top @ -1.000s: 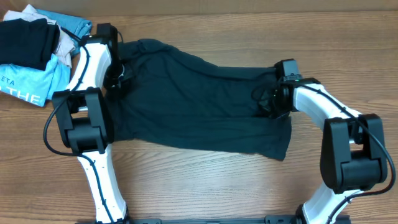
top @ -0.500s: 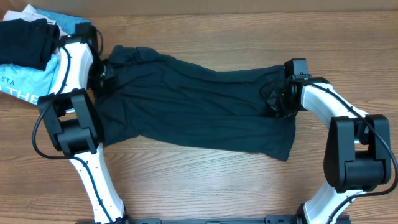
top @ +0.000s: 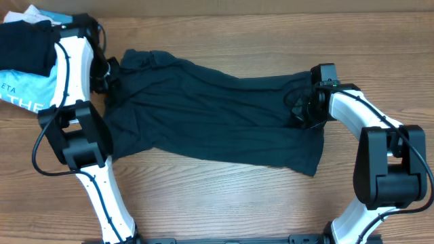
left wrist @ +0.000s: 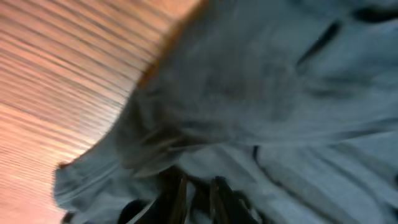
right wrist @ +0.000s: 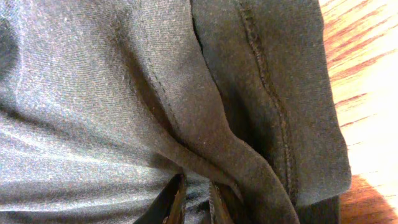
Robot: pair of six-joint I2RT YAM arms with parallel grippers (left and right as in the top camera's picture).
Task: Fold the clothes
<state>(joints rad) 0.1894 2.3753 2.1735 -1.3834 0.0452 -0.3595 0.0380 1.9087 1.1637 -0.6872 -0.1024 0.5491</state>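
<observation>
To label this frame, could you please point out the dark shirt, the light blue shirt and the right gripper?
dark shirt (top: 217, 115), overhead view, middle of its body.
light blue shirt (top: 28, 88), overhead view, printed front.
right gripper (right wrist: 198, 199), right wrist view, between its fingertips.

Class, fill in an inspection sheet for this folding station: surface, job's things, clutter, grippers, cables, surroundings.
Surface: wooden table, bare wood showing around the cloth.
Job's things: dark shirt spread across the middle, wrinkled, not yet folded.
Clutter: pile of clothes at the far left corner, with black and light blue garments.
Grippers: left gripper slightly open above the shirt's left end, though the view is blurred; right gripper shut on a fold at its right end.
Cables: black cable loops beside the left arm.
Surroundings: nothing seen.
</observation>
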